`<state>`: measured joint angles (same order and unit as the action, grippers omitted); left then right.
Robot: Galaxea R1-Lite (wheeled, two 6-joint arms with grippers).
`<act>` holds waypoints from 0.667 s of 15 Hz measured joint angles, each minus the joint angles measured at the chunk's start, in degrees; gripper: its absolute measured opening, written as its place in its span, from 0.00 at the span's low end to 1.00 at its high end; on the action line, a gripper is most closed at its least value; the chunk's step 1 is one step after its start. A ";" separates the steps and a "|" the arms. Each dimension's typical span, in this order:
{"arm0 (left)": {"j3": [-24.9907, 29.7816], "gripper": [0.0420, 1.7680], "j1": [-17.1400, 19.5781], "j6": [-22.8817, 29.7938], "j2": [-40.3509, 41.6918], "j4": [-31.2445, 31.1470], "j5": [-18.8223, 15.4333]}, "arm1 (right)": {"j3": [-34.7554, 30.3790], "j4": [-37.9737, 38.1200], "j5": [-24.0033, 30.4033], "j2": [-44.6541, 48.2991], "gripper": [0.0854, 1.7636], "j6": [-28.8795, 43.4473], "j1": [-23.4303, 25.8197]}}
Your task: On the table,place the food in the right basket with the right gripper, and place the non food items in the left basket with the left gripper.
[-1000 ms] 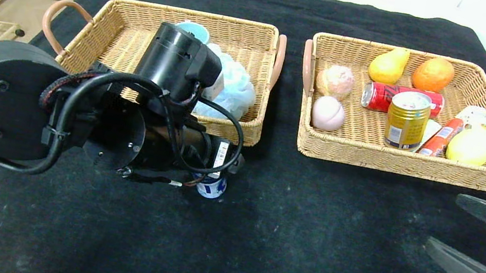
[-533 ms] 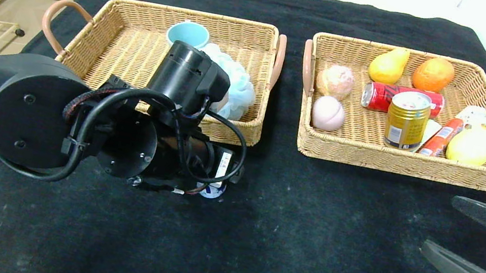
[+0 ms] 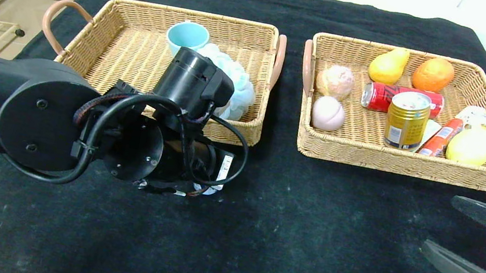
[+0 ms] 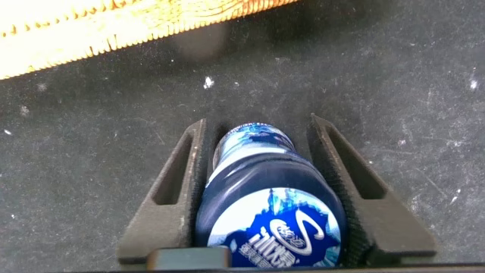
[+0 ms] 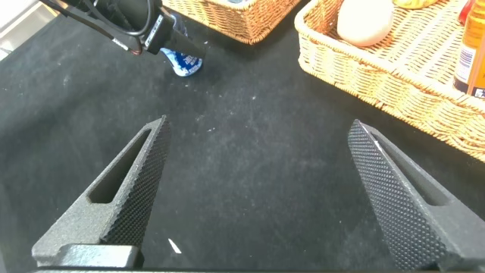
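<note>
A small blue-and-white bottle [image 4: 265, 205] stands on the black table [image 3: 303, 247] just in front of the left basket [image 3: 121, 2]. My left gripper [image 4: 258, 129] points down over it, with a finger on each side pressing the bottle's body. In the head view the wrist hides nearly all of the bottle [image 3: 212, 191]; the right wrist view shows the bottle [image 5: 184, 62] beneath the left arm. My right gripper [image 3: 440, 223] hovers open and empty at the table's near right, well in front of the right basket [image 3: 397, 168].
The left basket holds a teal cup [image 3: 186, 35] and a pale blue bath pouf [image 3: 238, 83]. The right basket holds a pear [image 3: 388, 64], an orange [image 3: 433, 73], a red can [image 3: 380, 95], a gold can [image 3: 407, 119], a peach [image 3: 328, 113] and other food.
My left arm has sunk and shifted slightly right, uncovering the teal cup, and its jaws have closed in onto the bottle. The right arm has stayed put.
</note>
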<state>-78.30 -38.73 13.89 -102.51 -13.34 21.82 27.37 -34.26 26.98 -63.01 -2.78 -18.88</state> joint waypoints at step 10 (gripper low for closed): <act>0.24 0.50 -0.02 0.15 -0.33 -0.02 0.02 | 0.02 -0.15 -0.09 -0.71 0.97 0.02 0.01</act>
<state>-78.06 -38.75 14.03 -102.84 -13.36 21.85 27.39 -34.40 26.89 -63.72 -2.76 -18.87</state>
